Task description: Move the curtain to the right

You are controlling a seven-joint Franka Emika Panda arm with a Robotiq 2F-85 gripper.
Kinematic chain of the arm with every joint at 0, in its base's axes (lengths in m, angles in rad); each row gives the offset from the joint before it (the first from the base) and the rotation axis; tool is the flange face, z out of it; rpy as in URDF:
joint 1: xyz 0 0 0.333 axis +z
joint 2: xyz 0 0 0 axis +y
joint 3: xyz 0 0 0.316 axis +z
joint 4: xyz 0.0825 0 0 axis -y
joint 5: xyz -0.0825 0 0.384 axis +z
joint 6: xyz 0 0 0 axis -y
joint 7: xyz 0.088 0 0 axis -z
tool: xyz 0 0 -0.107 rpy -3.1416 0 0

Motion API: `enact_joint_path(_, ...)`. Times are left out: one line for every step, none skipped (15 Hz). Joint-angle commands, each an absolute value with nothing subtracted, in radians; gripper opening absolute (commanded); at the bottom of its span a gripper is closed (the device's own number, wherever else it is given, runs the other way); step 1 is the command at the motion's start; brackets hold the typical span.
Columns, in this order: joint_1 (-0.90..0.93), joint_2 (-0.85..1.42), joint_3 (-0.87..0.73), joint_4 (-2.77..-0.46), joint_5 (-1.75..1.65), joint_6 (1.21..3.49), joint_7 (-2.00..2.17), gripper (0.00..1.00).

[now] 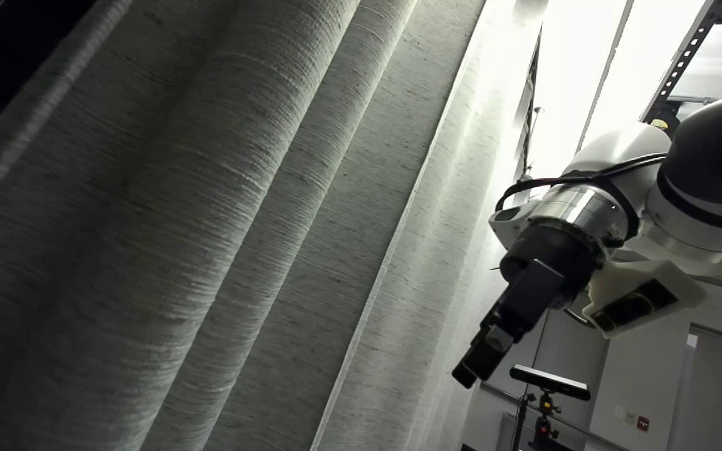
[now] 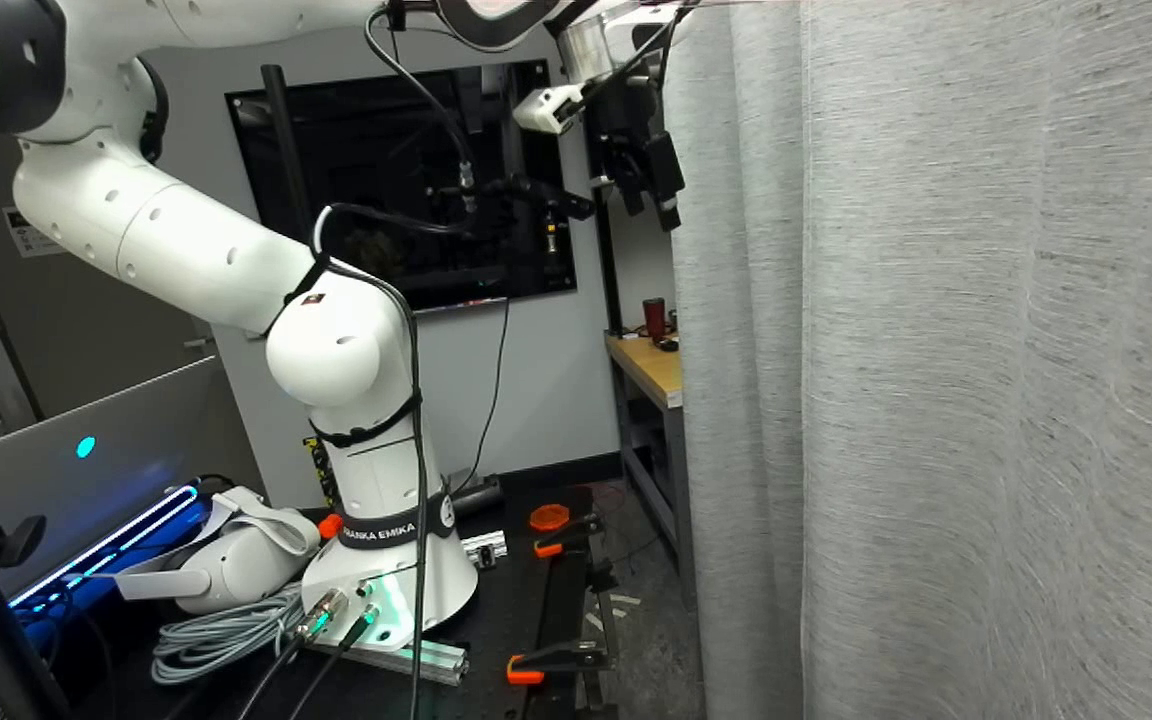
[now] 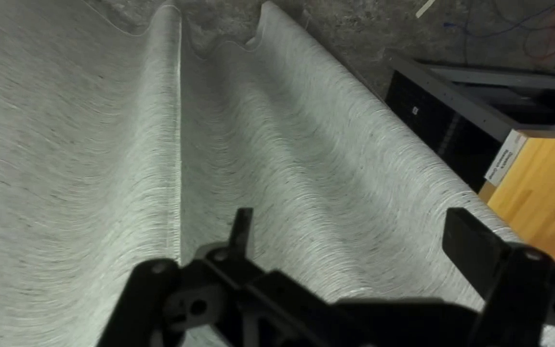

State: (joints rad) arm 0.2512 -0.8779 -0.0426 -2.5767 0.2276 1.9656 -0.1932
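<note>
The light-grey curtain (image 2: 936, 360) hangs in long, deep folds beside the white arm (image 2: 201, 245), and its lower hem is near the grey floor (image 3: 369, 29); whether it touches there, I cannot say. A thin pale line runs along the cloth from high to low, which is an edge or a seam. In both exterior views the tool (image 3: 350, 221) appears just beside the curtain, and it points downward, a little tilted. Its two fingers (image 3: 472, 250) stand wide apart, and in the wrist view the folds of the curtain are seen behind the space between them. If a finger touches the curtain, I cannot tell with certainty. A wooden bench (image 2: 648, 364) stands close to the outer border of the curtain, which hides a part of it in an exterior view; on this bench a red cup (image 2: 654, 318) is also near to that border. Apart from the curtain, a black screen (image 2: 366, 165) is fixed on the wall (image 2: 556, 400). Well apart from the curtain there is a white headset (image 2: 251, 560), and between this headset and the curtain are two black clamps (image 2: 561, 658) with orange tips.
</note>
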Motion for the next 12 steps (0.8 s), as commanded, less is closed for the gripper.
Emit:
enact_joint_path(0.239, -0.874, -0.028, -2.572, 0.245, 1.959, -0.206, 1.0)
enact_joint_path(0.241, -0.874, -0.028, -2.572, 0.247, 1.959, -0.207, 1.0)
enact_joint_path(0.241, -0.874, -0.029, -2.572, 0.247, 1.959, -0.208, 1.0)
enact_joint_path(0.242, -0.874, -0.029, -2.572, 0.247, 1.959, -0.209, 1.0)
enact_joint_path(0.242, -0.874, -0.029, -2.572, 0.247, 1.959, -0.21, 1.0)
enact_joint_path(0.242, -0.874, -0.029, -2.572, 0.247, 1.959, -0.21, 1.0)
enact_joint_path(0.247, -0.864, -0.033, -2.57, 0.243, 1.962, -0.229, 1.0)
enact_joint_path(0.257, -0.846, -0.034, -2.566, 0.233, 1.975, -0.261, 1.0)
enact_joint_path(0.269, -0.828, -0.037, -2.559, 0.231, 1.981, -0.292, 1.0)
enact_joint_path(0.278, -0.809, -0.033, -2.553, 0.225, 1.992, -0.328, 1.0)
enact_joint_path(0.293, -0.786, -0.036, -2.544, 0.23, 2.0, -0.365, 1.0)
enact_joint_path(0.305, -0.764, -0.035, -2.536, 0.234, 2.014, -0.399, 1.0)
